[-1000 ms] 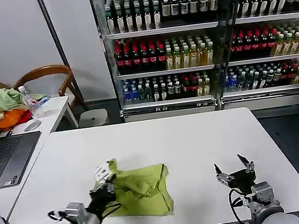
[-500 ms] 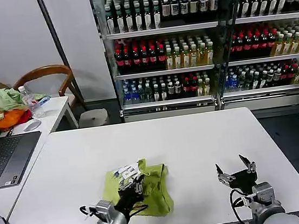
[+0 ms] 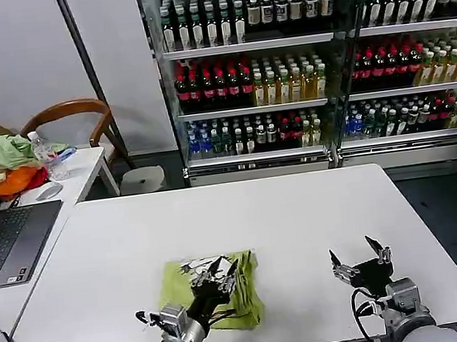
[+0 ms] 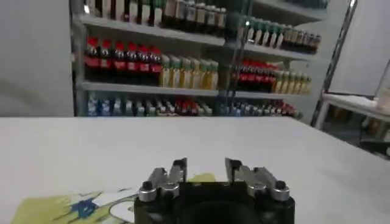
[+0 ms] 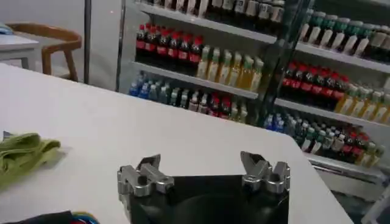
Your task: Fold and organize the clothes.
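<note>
Left tool (image 3: 222,268) sits low over the T-shirt (image 3: 175,282), fingers spread w/ a clear gap, nothing pinched between them. From the left wrist view the same tool (image 4: 205,170) points across the worktop toward the drinks shelves, w/ yellow-green cloth and a bit of printed graphic just beneath it.

T-shirt lies bunched in a rough folded pad on the white worktop (image 3: 300,212), near the front edge, left of centre. White print shows on its top near the far edge.

Right tool (image 3: 360,257) hovers well apart from the shirt, over bare worktop on the right side, also spread wide and holding nothing. Right wrist view shows the tool (image 5: 204,167) apart, the shirt (image 5: 24,152) off to one side.

Beyond: side desk w/ laptop (image 3: 8,240), a heap of garments (image 3: 2,164), a wooden chair (image 3: 76,115).
</note>
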